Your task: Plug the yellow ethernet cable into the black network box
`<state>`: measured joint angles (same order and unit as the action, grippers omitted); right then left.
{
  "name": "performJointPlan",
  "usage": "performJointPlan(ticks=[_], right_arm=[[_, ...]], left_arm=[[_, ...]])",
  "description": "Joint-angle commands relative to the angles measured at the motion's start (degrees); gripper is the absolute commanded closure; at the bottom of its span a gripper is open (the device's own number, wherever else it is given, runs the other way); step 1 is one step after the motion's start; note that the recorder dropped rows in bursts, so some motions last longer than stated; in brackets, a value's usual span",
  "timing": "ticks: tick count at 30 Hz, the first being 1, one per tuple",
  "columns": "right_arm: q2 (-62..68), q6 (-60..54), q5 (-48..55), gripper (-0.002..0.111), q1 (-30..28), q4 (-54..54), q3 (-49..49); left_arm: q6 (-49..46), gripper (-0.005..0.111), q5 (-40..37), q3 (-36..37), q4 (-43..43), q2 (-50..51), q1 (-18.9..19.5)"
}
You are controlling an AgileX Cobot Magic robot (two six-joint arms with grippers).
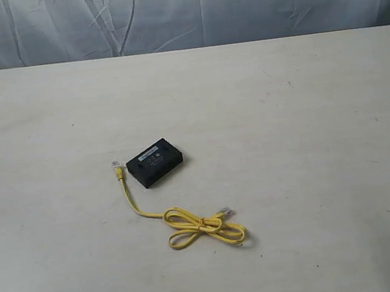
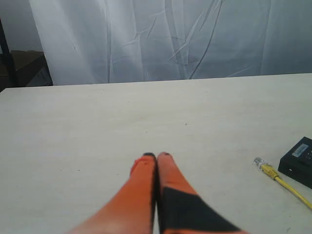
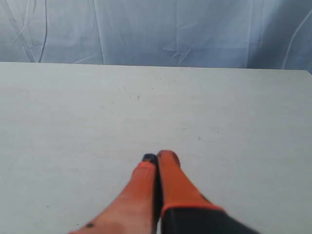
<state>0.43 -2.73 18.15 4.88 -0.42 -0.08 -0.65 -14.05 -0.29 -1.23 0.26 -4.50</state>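
On pale table (image 1: 304, 104), yellow cable (image 1: 199, 224), curtain (image 1: 179, 12) behind

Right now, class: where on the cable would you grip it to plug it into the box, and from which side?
Probably just behind the plug lying just left of the box in the exterior view, coming from above with the left gripper. That end of the cable lies flat, free and straight; the other plug is tucked against its bundled middle.
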Motion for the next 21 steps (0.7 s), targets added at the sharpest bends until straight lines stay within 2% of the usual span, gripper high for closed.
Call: performJointPlan(ticks=[1,5,13,21], right_arm=[[-0.43,-0.15,-0.74,0.108,-0.28,0.08,0.08],[-0.43,-0.11,-2.66,0.108,-0.28,0.42,0.08],[-0.43,-0.11,-20.42,0.108,-0.28,0.42,0.08],[-0.43,-0.32,-30.86,0.108,-0.28,0.89,0.08]], left_arm=[[0.05,0.107,0.81,0.29,0.12,-0.26,0.38],[0.05,0.107,0.81,0.29,0.12,-0.26,0.38],[0.05,0.107,0.81,0.29,0.12,-0.26,0.38],[0.05,0.107,0.81,0.29,0.12,-0.26,0.38]])
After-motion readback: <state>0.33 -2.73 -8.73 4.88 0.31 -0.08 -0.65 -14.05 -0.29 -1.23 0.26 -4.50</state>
